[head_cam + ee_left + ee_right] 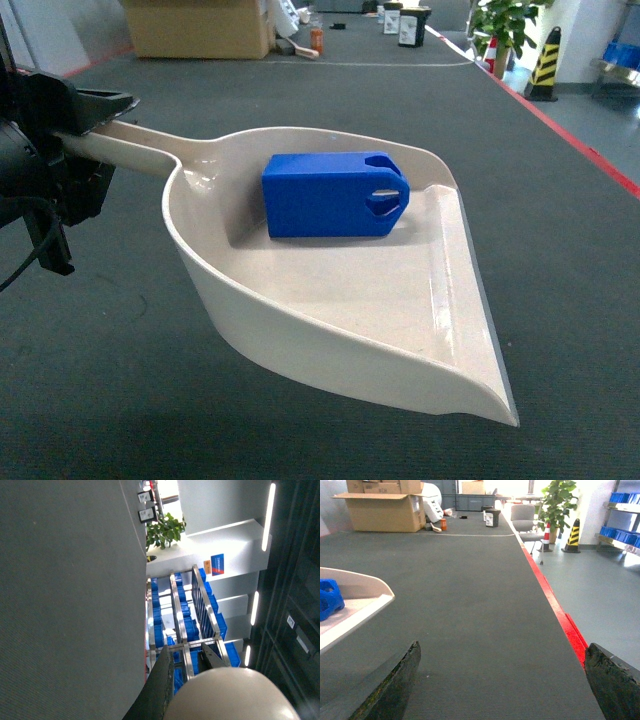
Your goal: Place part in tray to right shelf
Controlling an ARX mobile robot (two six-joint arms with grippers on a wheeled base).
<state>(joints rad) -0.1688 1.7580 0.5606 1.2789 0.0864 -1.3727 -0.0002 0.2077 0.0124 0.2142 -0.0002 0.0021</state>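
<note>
The beige tray point(400, 300) hangs tilted above the grey table. The blue part point(335, 195) lies inside it near the back wall. My left gripper point(85, 130) is shut on the tray's handle point(140, 145) at the left. In the left wrist view the handle point(225, 695) fills the space between the black fingers point(162, 685). Low over the table, my right gripper point(505, 680) is open and holds nothing. The tray's lip point(355, 600) and the part point(327, 597) lie to its left. A steel shelf point(622, 532) with blue crates stands far right.
The table's red edge point(555, 610) runs along the right, with grey floor beyond it. A cardboard box point(200, 28), small containers point(412, 25) and a potted plant point(505, 25) stand at the far end. A steel rack with blue crates point(180, 625) fills the left wrist background.
</note>
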